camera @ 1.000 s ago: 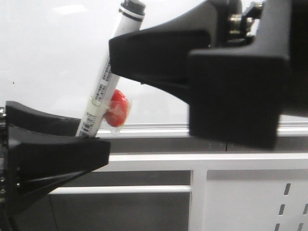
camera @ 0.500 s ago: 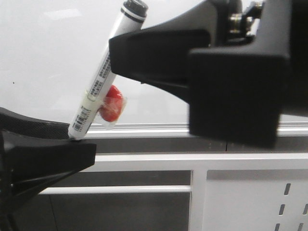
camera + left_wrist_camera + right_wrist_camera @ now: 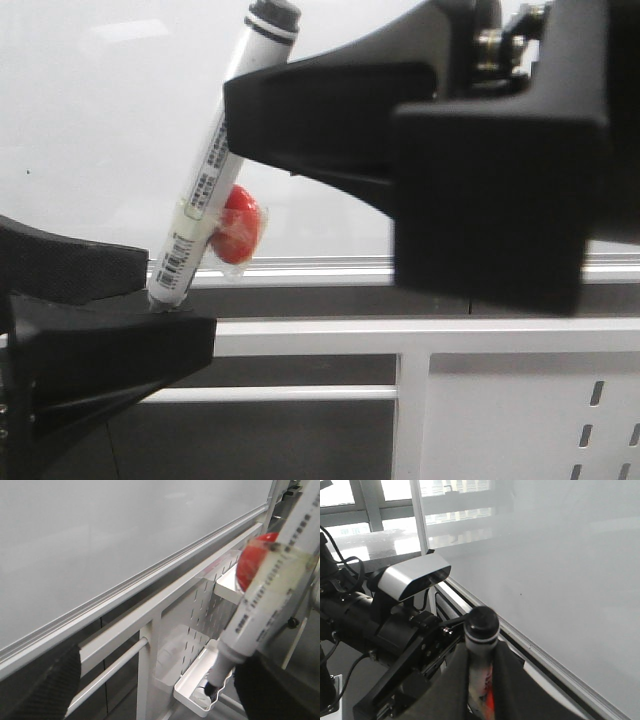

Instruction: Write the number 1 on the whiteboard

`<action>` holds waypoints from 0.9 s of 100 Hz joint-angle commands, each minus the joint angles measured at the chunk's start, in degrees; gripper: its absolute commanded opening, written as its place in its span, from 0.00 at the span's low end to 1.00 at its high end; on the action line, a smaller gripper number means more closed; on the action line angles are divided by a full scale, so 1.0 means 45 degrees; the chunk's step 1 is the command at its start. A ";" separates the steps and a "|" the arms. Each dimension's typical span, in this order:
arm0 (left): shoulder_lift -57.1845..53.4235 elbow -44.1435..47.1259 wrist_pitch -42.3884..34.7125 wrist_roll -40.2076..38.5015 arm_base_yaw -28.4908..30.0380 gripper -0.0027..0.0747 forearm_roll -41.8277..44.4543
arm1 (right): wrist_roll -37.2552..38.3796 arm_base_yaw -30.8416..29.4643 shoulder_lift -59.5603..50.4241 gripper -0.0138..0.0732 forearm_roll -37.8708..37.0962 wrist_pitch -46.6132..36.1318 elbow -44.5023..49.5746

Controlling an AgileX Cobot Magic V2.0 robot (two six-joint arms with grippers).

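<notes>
Two arms are crowding the front view, so going from the left. The left gripper (image 3: 172,300) pokes in from the lower left corner, black jaws spread wide. In its wrist view the two pads sit well apart with lots of room between them. The writing end of the white cylindrical marker with a black cap (image 3: 200,190) drops into that gap and seems to touch one pad, though the jaws aren't squeezing it.

The marker leans cap-up, tilted to the right. A round red blob taped to its barrel (image 3: 238,225) sits on the lower half of it.

Next over is the right gripper (image 3: 480,685), the big black blurry mass filling the upper right. It's clamped on the marker's upper barrel just below the cap, and its wrist view shows a finger on each side.

The large glossy white whiteboard (image 3: 100,120) stands upright behind everything and fills the top half. Its silver aluminium bottom rail (image 3: 320,268) runs across just behind the marker's lower end. There's a tiny black dot (image 3: 28,172) on the board far left. Below the rail on the right is the white perforated metal frame (image 3: 520,400).
</notes>
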 commanded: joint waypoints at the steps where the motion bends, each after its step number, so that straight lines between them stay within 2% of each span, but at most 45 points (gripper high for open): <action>1: -0.0298 -0.0128 -0.2838 -0.0001 -0.0042 0.79 -0.0139 | -0.0227 -0.0051 -0.0167 0.07 0.0427 -0.0808 -0.0351; 27: -0.0298 -0.0128 -0.2838 -0.0001 -0.0042 0.79 -0.0108 | -0.0821 -0.0051 -0.0167 0.07 0.1248 -0.0622 -0.0351; 56: -0.0323 0.0082 -0.2838 -0.0001 -0.0042 0.78 -0.0200 | -0.2470 -0.0051 -0.0167 0.07 0.2754 -0.1153 -0.0351; 90: -0.1394 0.1653 -0.2795 0.0453 -0.0042 0.78 -0.2207 | -0.4050 -0.0051 -0.1135 0.07 0.3533 -0.0885 -0.0351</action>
